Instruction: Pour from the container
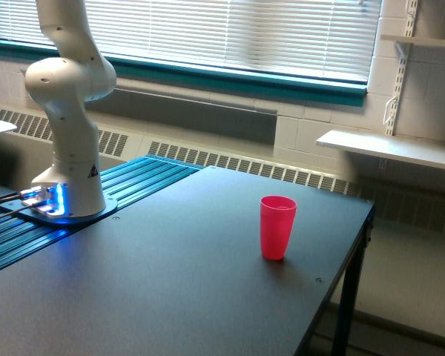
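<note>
One pink cup (277,226), no readable writing.

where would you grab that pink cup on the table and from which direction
Grip the pink cup around its upper wall, just below the rim, coming in level from the side. It stands upright and open-mouthed on the dark table, and it tapers toward the base, so the wider top gives the steadier hold. The side toward the robot base looks free; nothing stands near the cup. The gripper is not in view.
</note>
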Robot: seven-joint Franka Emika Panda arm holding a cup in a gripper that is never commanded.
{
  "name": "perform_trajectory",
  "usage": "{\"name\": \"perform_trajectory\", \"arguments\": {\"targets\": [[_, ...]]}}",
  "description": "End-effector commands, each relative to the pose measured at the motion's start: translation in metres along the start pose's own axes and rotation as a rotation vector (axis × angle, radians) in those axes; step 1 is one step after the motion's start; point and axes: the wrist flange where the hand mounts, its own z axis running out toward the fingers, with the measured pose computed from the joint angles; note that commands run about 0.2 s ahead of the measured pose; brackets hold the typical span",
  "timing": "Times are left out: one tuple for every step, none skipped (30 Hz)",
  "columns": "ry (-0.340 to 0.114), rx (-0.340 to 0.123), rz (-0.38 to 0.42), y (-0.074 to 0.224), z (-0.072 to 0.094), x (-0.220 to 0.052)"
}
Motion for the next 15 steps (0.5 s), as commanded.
{"name": "perform_trajectory", "arguments": {"targets": [[-0.074, -0.053, 0.125, -0.003, 0.006, -0.001], [-0.092, -0.063, 0.130, -0.003, 0.007, -0.003], [-0.109, -0.072, 0.127, -0.003, 0.008, -0.005], [-0.126, -0.080, 0.108, -0.003, 0.009, -0.008], [-0.143, -0.086, 0.095, -0.004, 0.010, -0.010], [-0.159, -0.099, 0.094, -0.003, 0.010, -0.011], [-0.176, -0.109, 0.072, -0.002, 0.011, -0.014], [-0.192, -0.117, 0.059, -0.003, 0.011, -0.016], [-0.206, -0.130, 0.066, -0.002, 0.011, -0.017], [-0.219, -0.148, 0.082, 0.001, 0.012, -0.018], [-0.232, -0.162, 0.070, 0.004, 0.012, -0.020], [-0.249, -0.174, 0.040, 0.005, 0.012, -0.023], [-0.264, -0.186, 0.035, 0.005, 0.012, -0.025], [-0.278, -0.206, 0.060, 0.009, 0.012, -0.027], [-0.292, -0.224, 0.068, 0.012, 0.011, -0.029]]}}
